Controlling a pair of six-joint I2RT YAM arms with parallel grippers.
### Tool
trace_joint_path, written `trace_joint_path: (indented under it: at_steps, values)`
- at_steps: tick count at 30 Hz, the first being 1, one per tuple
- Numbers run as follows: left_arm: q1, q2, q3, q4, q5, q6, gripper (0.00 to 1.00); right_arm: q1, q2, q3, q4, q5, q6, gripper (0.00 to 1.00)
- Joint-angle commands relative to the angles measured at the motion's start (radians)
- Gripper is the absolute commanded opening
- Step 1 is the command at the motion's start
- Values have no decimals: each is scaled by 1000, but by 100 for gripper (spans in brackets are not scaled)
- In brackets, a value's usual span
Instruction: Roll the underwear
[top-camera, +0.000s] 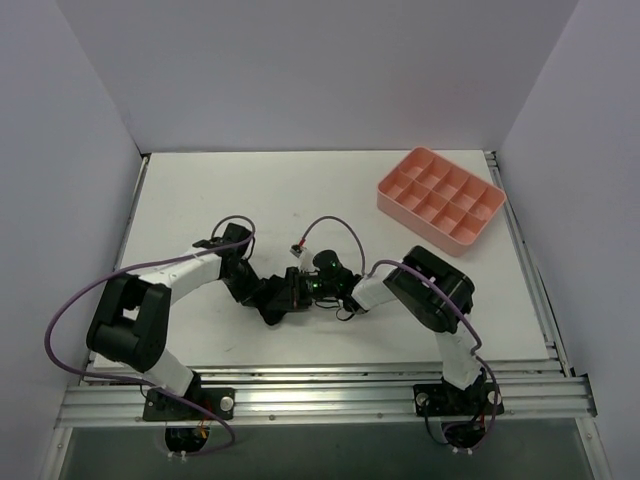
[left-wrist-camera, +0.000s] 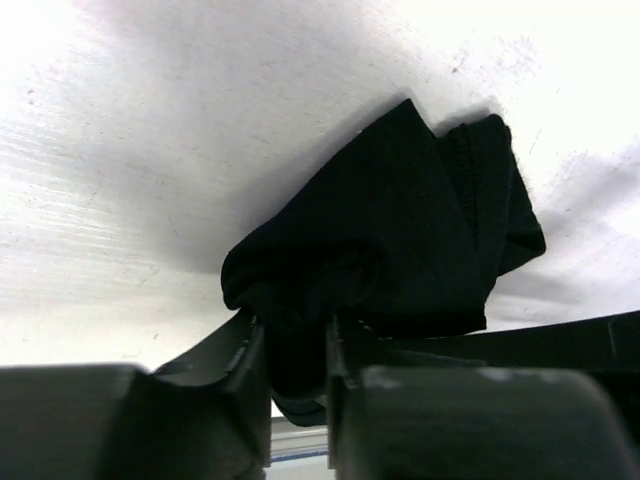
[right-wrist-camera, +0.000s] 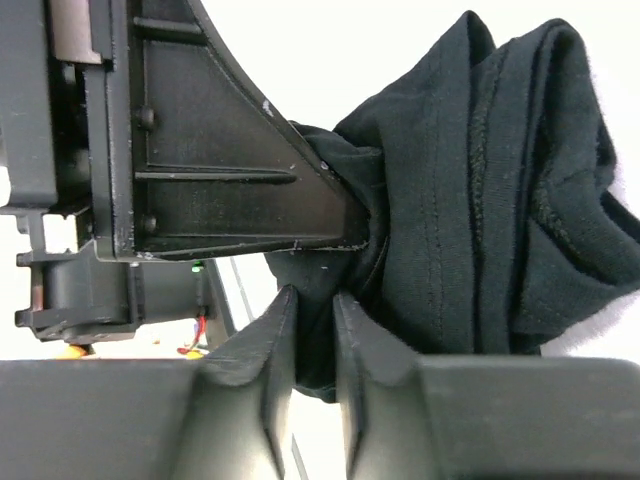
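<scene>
My left arm (top-camera: 190, 270) rises from its base at the near edge of the table (top-camera: 200, 190) on the far left and bends inward toward the middle. My left gripper (left-wrist-camera: 298, 372) is clamped on the underwear (left-wrist-camera: 400, 240). In the left wrist view a dark fold of the fabric runs down between my two fingers (left-wrist-camera: 240, 368), which press on it from either side with no gap showing. Beyond the fingertips the rest of the garment lies bunched on the white surface. It is a crumpled black mass with a stitched hem along its upper right edge.

In the top view the underwear sits near the middle of the table, toward the near edge, between my two wrists. It is black against black gripper parts there, so I cannot make out its outline.

My right gripper (right-wrist-camera: 312, 345) comes in from the other side and is also closed on the garment. In the right wrist view a fold of cloth is squeezed into the narrow slot between my fingers (right-wrist-camera: 268, 345). The bulk of the fabric spreads up and to the right in thick pleats with seam lines along them. The tip of one left gripper finger bites into the same bunch just above, so my two grips sit close together. My right arm (top-camera: 440, 300) folds back from there to its base.

At the far right, toward the back corner, a pink compartment tray (top-camera: 420, 222) rests on the table, well apart from the underwear.
</scene>
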Motion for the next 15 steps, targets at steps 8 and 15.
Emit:
trace_joint_path:
  at_steps: [8, 15]
  values:
    - [-26, 96, 79, -165, -57, 111, 2, 104, -212, 142, -756, 379, -399, 48]
    - [-27, 132, 102, -202, -26, 122, 2, 216, -258, 232, -844, 622, -522, 52]
